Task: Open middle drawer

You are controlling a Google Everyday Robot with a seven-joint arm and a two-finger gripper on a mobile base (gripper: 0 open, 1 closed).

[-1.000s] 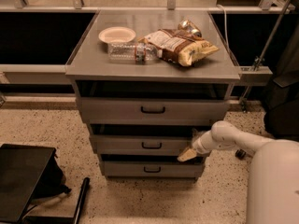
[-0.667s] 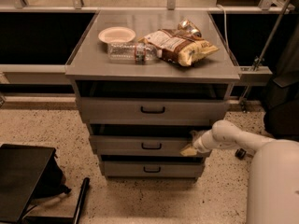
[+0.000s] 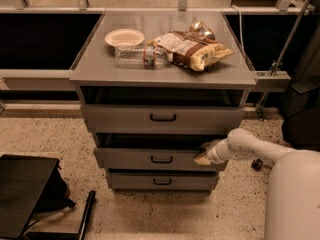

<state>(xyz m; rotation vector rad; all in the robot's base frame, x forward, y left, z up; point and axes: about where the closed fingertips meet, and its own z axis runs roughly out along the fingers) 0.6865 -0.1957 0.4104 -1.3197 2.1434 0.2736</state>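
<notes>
The grey cabinet has three drawers stacked one above another. The middle drawer (image 3: 135, 158) has a flat grey front and a small black bar handle (image 3: 162, 159) at its centre. It stands pulled out a little, with a dark gap above its front. My gripper (image 3: 203, 156) is at the right end of this drawer's front, by its top edge, at the tip of my white arm (image 3: 245, 146), which comes in from the right. The top drawer (image 3: 162, 117) is above it and the bottom drawer (image 3: 161, 181) is below.
On the cabinet top (image 3: 90, 69) lie a white bowl (image 3: 124, 36), a clear plastic bottle (image 3: 141, 56) and a chip bag (image 3: 192, 48). A black object (image 3: 25, 194) sits on the speckled floor at the lower left. My white body (image 3: 292, 194) fills the lower right.
The gripper stays at the right end of the middle drawer's front. The middle drawer has come out a little further; the things on top look the same.
</notes>
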